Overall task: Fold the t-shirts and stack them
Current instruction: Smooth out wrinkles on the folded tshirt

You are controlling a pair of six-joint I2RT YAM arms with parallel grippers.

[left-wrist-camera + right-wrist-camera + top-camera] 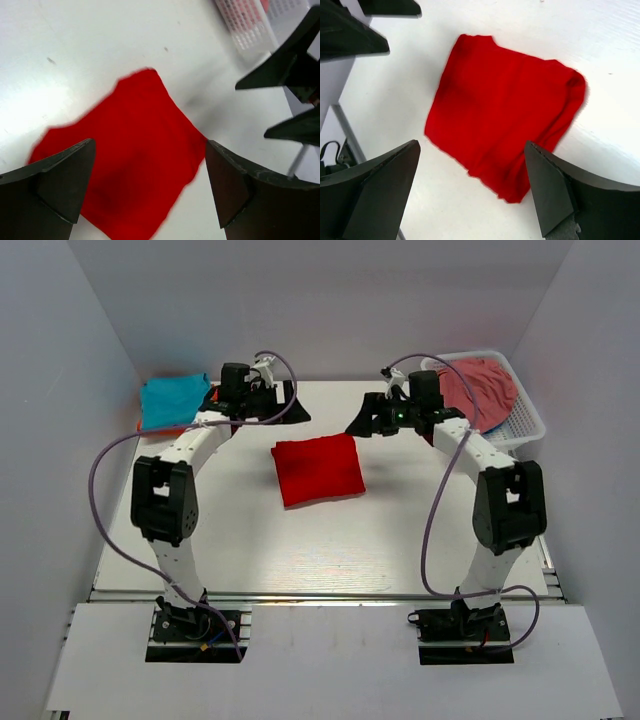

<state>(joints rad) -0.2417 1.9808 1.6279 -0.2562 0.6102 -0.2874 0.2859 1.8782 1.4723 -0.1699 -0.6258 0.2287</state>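
The red t-shirt (318,469) lies folded into a square on the middle of the white table, and shows in the left wrist view (125,155) and the right wrist view (505,120). My left gripper (283,406) is open and empty, raised above the table behind and left of it. My right gripper (362,422) is open and empty, raised behind and right of it. A folded teal t-shirt (172,398) lies on an orange one (150,427) at the table's back left corner.
A white slatted basket (522,420) at the back right holds a pinkish-red cloth (480,388). White walls close in the table on three sides. A purple cable loops from each arm.
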